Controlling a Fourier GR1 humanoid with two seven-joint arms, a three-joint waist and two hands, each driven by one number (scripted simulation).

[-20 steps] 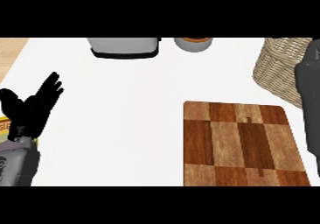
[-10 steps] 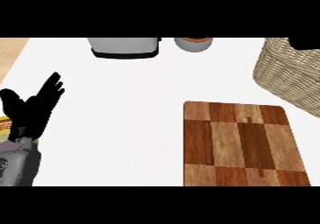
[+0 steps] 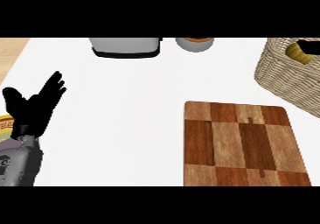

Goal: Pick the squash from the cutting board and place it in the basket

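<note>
Right hand (image 3: 312,45) shows only as a black tip at the basket's top right, over the opening, where a second ago the grey forearm hung down the basket's right side; whether its fingers are apart or closed can't be told. The squash (image 3: 295,51) shows as a yellow shape inside the basket (image 3: 285,83), and the cutting board (image 3: 243,144) below the basket is bare, so the placing looks done or nearly done, with only pulling the arm clear left. Left hand (image 3: 35,107) rests well left of the basket, fingers straight and spread, unchanged.
</note>
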